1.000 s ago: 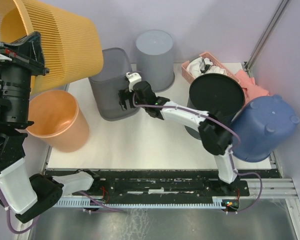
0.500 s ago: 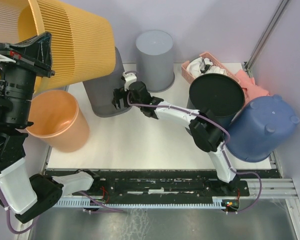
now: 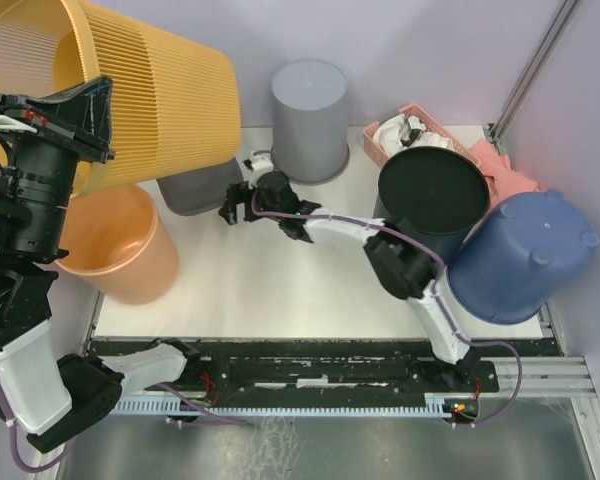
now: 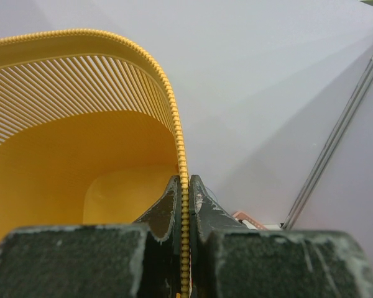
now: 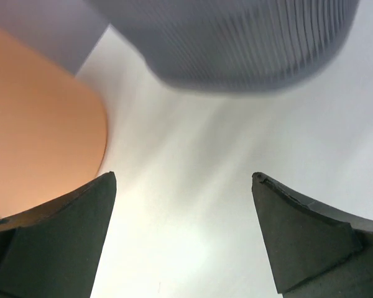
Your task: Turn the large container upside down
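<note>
Top external: your left end effector (image 4: 185, 200) is clamped tight on the rim of the yellow basket (image 3: 150, 100), which hangs tipped on its side above the orange tub (image 3: 120, 245). Your right end effector (image 5: 183, 180) is spread wide, low over the counter (image 3: 280, 285), right of that tub.

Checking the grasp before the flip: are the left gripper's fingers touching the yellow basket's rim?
Touching. The left wrist view shows the fingers of the left gripper clamped on the yellow basket rim, one each side, no gap.
</note>
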